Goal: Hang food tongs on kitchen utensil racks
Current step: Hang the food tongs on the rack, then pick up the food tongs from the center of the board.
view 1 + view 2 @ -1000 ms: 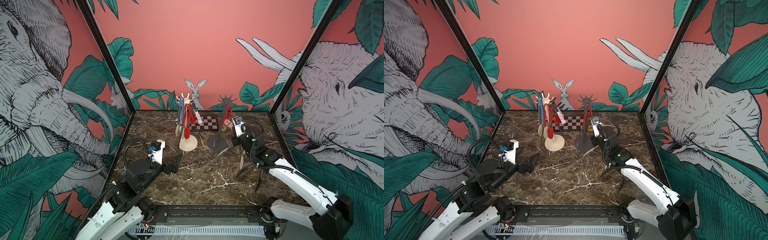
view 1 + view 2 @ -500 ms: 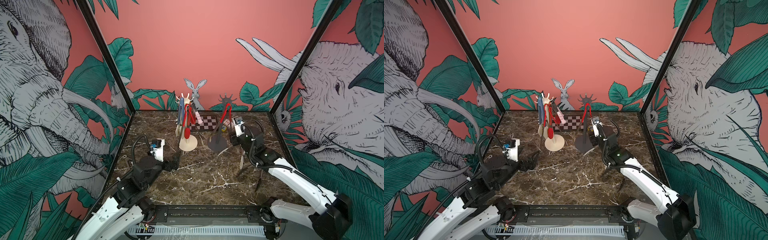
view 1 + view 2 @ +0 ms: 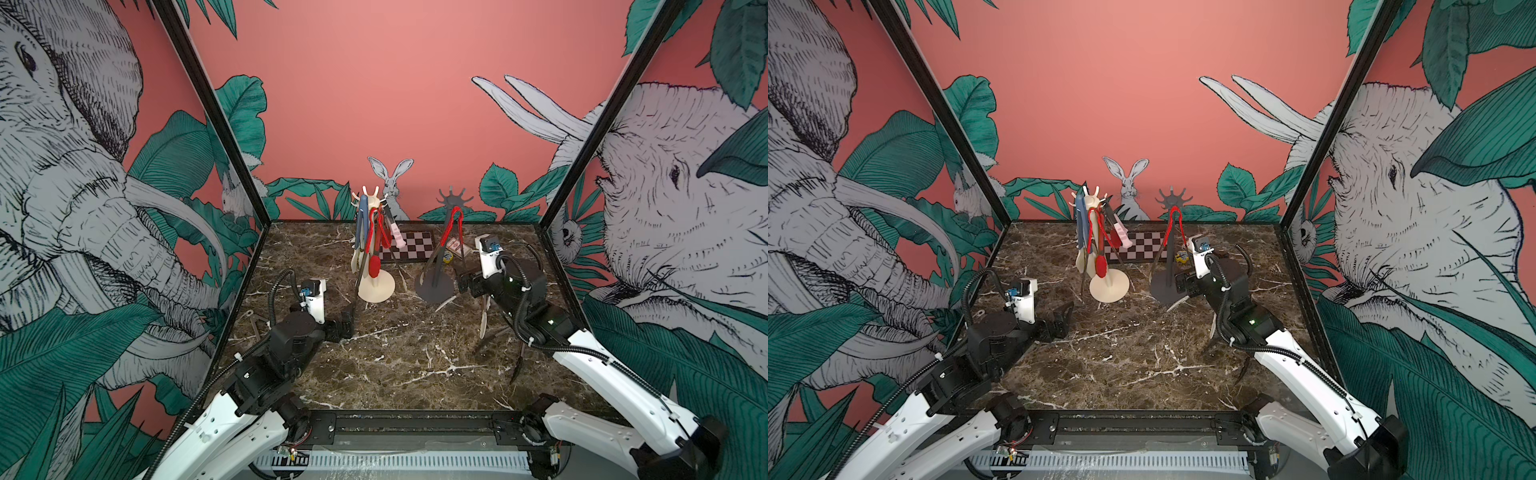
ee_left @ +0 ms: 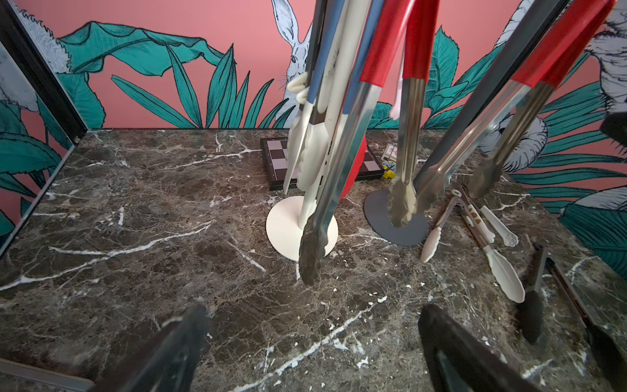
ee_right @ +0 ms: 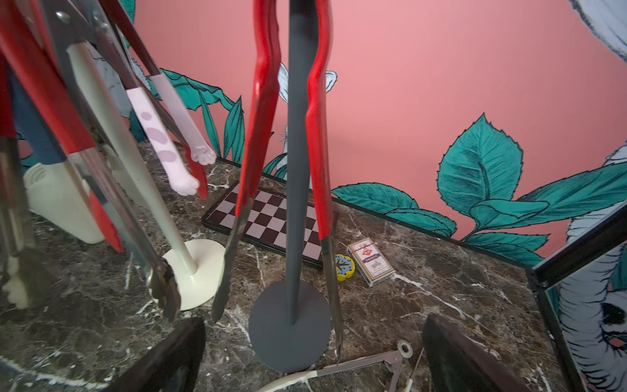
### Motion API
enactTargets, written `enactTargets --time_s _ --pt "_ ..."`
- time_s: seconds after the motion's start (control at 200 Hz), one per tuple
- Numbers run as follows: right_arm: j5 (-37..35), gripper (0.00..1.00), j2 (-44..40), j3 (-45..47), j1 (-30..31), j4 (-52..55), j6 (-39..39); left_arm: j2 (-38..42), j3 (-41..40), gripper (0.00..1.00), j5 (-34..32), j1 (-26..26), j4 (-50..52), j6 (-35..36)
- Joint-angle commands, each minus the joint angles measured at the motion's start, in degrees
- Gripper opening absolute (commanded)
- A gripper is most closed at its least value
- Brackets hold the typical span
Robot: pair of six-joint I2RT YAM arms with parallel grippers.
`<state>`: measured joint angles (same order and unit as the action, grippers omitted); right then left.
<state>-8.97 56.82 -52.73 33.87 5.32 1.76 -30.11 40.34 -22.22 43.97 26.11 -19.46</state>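
I am watching the right gripper [image 5: 315,324], which is standing wide open and holding nothing, low beside the round foot of the dark rack [image 3: 434,286]. The red tongs [image 5: 261,118] are hanging from that rack's crown, one arm on each side of the pole, their metal ends dangling just above the foot. This is what is worrying me most. The open fingers are sitting so near those loose arms that a sideways pull-out is risking a catch. A catch is likely to swing the red tongs off their prong or tip the thin rack over.

The left gripper [image 4: 314,312] is also gaping empty, facing the cream rack [image 3: 376,286], which is already carrying several tongs. A long steel pair [image 4: 322,217] is hanging closest to it and is looking easy to snag.

More tongs are lying on the table: cream-tipped tongs [image 4: 431,242] just beside the dark foot, and a black-tipped pair [image 4: 531,305] farther from it. Reaching for the cream-tipped tongs is risking a shove against that foot, so I am judging that a straight lift clear comes first.
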Motion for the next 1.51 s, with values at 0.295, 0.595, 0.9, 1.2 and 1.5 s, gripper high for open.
enactTargets --time_s 0.295,0.595,0.9,1.2,1.5 --pt "4.1 0.99 -7.2 1.4 0.1 17.1 11.3 2.8 1.4 1.00 1.1 0.0 -6.7 9.9" --pt "5.3 0.98 -4.4 5.3 -4.3 26.9 19.8 4.1 1.2 0.99 1.8 0.0 -7.7 11.3" --pt "10.7 0.87 2.4 9.8 -11.8 29.2 26.0 5.1 1.7 0.99 2.0 0.0 -6.2 11.2" --pt "10.8 0.72 13.2 9.2 -18.9 25.6 26.6 6.2 1.4 0.99 2.0 0.0 -5.5 11.0" --pt "10.5 0.50 27.8 2.7 -21.6 22.0 24.0 8.0 1.5 0.99 1.2 0.0 -3.8 11.2"
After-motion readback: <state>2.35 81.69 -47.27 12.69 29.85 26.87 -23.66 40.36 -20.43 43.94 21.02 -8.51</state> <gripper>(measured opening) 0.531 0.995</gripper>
